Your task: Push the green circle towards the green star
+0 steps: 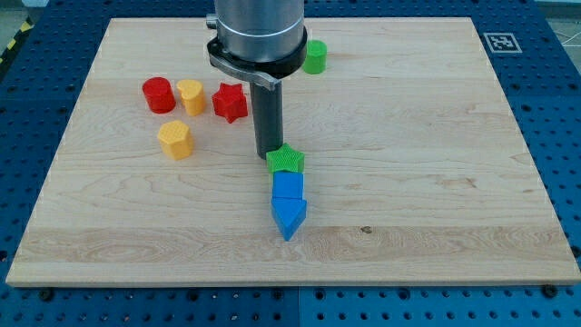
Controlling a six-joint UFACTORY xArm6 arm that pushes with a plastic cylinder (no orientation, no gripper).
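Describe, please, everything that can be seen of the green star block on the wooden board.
The green star-shaped block looks like ridged plastic, lying flat with its star face up, near the middle of the wooden board. My tip stands right at its edge on the view's left, seemingly touching it. Its lower edge meets a blue block, with a second blue block below. The green circle block sits apart, towards the view's top.

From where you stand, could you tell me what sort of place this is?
Probably a robotics lab bench: a wooden board on a blue perforated table, a fiducial marker at its corner, and small coloured blocks near my tip.
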